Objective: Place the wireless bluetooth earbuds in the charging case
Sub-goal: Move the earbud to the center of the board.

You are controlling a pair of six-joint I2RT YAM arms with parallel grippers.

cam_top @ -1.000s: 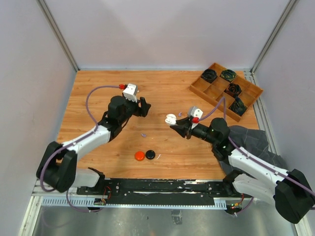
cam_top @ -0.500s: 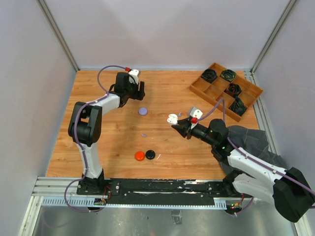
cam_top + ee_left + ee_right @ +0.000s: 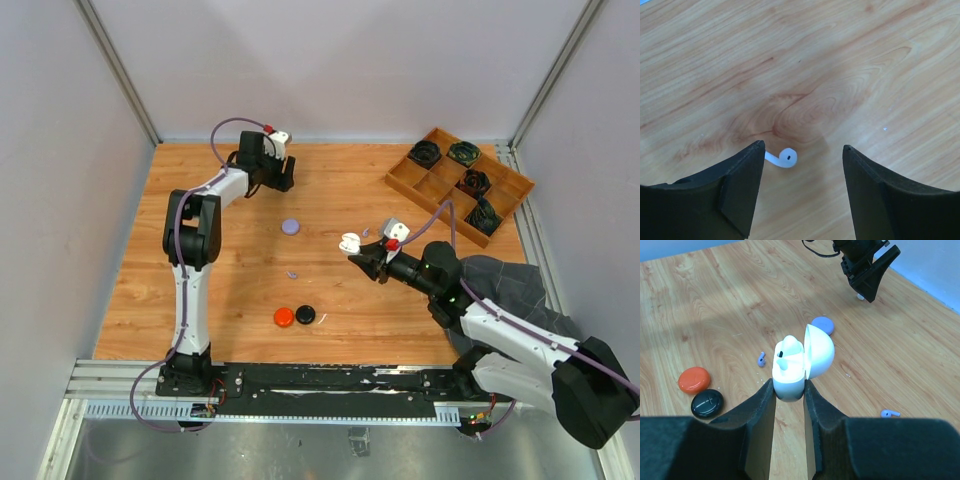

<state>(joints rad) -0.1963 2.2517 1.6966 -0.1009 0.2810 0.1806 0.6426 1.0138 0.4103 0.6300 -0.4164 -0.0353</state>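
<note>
Earbud (image 3: 782,158), white, lies on the far side of the desk (image 3: 865,60) between the spread jaws of the left gripper (image 3: 803,150), lined up for a pinch. The right gripper (image 3: 789,385) is clamped on the charging case (image 3: 795,365), holding it lid-open to receive the bud.

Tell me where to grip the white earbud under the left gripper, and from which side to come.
Take the white earbud by its round head, straight down from above: it lies flat on the table, so only the top is free. Its thin stem runs toward one finger of the open left gripper and likely offers little to pinch. Centre over the head first.
</note>
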